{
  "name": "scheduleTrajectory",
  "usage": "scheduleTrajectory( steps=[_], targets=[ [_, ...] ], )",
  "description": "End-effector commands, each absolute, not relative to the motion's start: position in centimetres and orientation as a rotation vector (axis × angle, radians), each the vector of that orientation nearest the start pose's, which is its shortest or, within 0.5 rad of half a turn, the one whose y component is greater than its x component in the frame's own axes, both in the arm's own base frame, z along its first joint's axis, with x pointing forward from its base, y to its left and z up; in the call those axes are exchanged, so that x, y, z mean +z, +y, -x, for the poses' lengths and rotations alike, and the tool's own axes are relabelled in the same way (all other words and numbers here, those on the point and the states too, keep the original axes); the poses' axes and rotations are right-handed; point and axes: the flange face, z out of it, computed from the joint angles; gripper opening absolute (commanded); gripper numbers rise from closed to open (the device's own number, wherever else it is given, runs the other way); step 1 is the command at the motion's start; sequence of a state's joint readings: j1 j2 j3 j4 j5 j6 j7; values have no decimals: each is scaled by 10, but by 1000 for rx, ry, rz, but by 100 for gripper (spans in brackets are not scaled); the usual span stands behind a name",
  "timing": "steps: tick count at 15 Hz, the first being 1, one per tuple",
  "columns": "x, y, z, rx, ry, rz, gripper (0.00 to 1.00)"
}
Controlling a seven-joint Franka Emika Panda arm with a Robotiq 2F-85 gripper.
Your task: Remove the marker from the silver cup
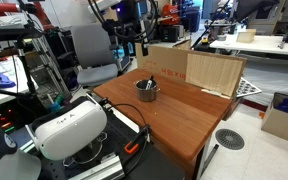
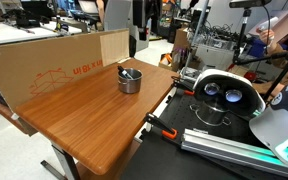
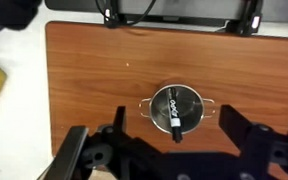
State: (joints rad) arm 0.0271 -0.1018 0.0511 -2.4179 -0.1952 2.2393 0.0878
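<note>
Since the marker [image 3: 174, 112] leaning in the cup [image 3: 198, 98] on the desk [image 3: 94, 80] looks light, stiff and slick, I'd pinch its end poking over the rim, my jaws spread wide, holding nothing.

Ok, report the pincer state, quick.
Pincer: open, holding nothing. The marker sits in the silver cup.

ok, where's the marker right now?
The marker lies inside the silver cup in the wrist view; the cup stands on the wooden table, near the cardboard panel in an exterior view.
</note>
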Motion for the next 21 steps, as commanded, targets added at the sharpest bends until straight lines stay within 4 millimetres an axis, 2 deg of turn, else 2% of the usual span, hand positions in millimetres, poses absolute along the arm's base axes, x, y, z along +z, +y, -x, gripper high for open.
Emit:
scheduleTrajectory(
  steps=[1, 8, 16, 21],
  targets=[
    [330, 27, -495, 161, -181, 3310, 100],
    [285, 43, -531, 294, -217, 3334, 100],
    [246, 49, -560, 449, -230, 3333, 100],
    [222, 53, -573, 457, -229, 3340, 100]
  ],
)
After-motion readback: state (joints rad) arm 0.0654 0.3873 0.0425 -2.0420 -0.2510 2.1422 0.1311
